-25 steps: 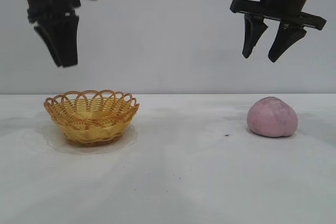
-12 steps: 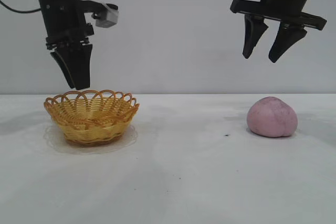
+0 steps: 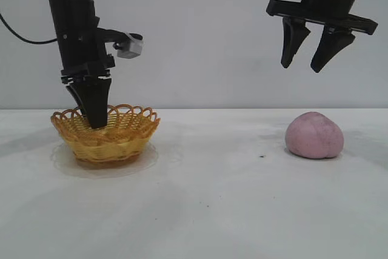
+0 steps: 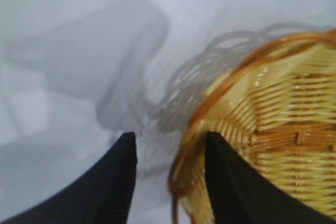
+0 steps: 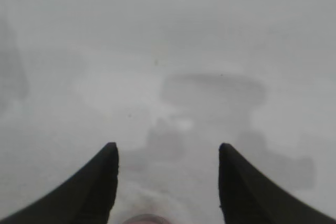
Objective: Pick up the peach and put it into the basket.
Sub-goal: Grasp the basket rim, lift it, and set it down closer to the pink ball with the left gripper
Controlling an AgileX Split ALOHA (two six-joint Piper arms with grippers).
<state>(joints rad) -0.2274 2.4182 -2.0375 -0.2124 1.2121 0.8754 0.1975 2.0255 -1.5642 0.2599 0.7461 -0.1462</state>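
Note:
The yellow-orange wicker basket (image 3: pixel 130 136) sits on the white table at the left. My left gripper (image 3: pixel 96 119) has its tips down at the basket's far-left rim. In the left wrist view my left gripper (image 4: pixel 169 140) straddles the looped rim of the basket (image 4: pixel 283 129), one finger inside and one outside, with a gap still showing beside the rim. The pink-mauve peach (image 3: pixel 314 135) rests on the table at the right. My right gripper (image 3: pixel 306 65) hangs open high above the peach, holding nothing. In the right wrist view my right gripper (image 5: pixel 168 150) is open, with a sliver of peach (image 5: pixel 144 219) at the picture's edge.
A white table (image 3: pixel 212 198) runs between basket and peach, with a small dark speck (image 3: pixel 262 156) left of the peach. A plain grey wall stands behind.
My left arm has come down from high above to the basket's rim, and its fingers have drawn closer together. The right arm and the peach have not moved.

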